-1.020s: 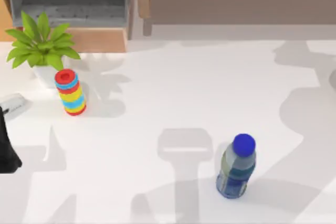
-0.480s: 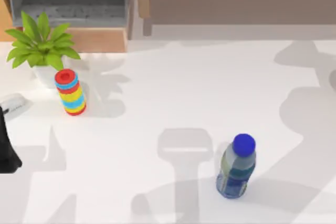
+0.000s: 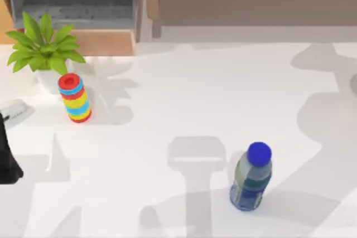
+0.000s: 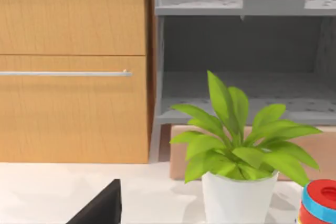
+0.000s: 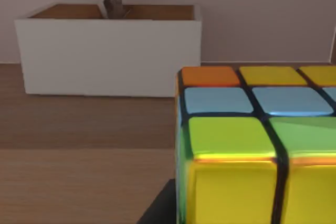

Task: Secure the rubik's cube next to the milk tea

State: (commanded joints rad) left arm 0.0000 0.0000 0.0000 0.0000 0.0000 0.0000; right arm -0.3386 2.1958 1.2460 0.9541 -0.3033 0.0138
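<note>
Item: rubik's cube (image 5: 247,150), lower right of my right wrist view | rigid, light, glossy tiles probably slippery | hold: opposite flat faces | grasp state: cannot tell.

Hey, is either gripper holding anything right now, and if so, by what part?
Cannot be told. The rubik's cube sits close before the right wrist camera, but no fingers show on it.

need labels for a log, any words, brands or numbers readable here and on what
None can be read.
bottle: its label band shows blue and green patches, too blurred to read.
ring stack: plain coloured bands, no text.
plant pot: plain white.
rubik's cube: plain colour tiles, no print.
white box: blank sides.
wood cabinet: no signs.
</note>
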